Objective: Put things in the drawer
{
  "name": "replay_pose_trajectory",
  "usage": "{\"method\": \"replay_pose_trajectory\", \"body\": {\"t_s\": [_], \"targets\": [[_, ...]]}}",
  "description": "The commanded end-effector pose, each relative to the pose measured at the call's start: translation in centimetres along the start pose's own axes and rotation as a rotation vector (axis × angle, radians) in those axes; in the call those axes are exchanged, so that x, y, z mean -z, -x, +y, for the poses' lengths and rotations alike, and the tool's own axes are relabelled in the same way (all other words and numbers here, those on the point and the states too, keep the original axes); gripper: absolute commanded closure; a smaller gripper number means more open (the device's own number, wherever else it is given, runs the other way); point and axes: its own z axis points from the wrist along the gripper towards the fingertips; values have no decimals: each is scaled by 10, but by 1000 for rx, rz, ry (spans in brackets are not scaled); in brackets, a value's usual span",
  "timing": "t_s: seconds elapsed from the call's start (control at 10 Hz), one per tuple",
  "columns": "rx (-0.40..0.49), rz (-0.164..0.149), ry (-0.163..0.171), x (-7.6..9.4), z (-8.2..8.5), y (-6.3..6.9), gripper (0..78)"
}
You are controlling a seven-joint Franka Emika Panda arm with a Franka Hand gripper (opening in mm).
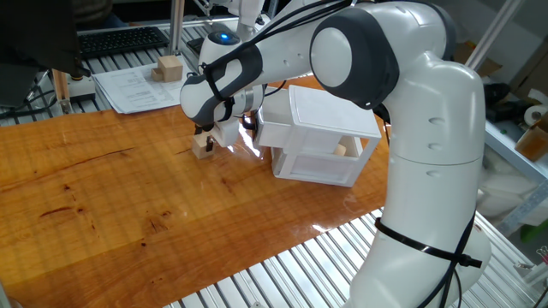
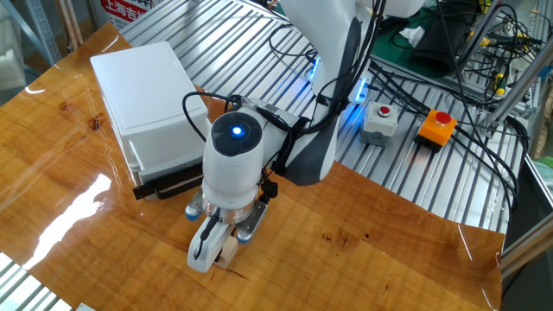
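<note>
Three wooden cubes are showing in one fixed view: one cube (image 1: 202, 146) sitting on the wooden table (image 1: 94, 197) under the gripper (image 1: 205, 137), a second cube (image 1: 340, 150) lying inside the white cabinet (image 1: 321, 137), and a third cube (image 1: 169, 68) resting on papers (image 1: 137, 85) at 11 o'clock. One drawer (image 2: 168, 183) with its black handle is sitting at 3 o'clock of the first cube. The arm is bending low, wrist pointing straight down. Its fingers (image 2: 203, 246) are straddling the first cube (image 2: 228, 250).
</note>
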Motion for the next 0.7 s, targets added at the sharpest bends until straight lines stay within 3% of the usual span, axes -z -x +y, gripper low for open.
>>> {"method": "replay_pose_trajectory", "body": {"t_s": [0.1,0.5,0.7], "targets": [[41,-22,-26,27,-2,4,763],[63,-17,-26,33,-4,4,763],[150,-18,-30,45,-8,-1,763]]}}
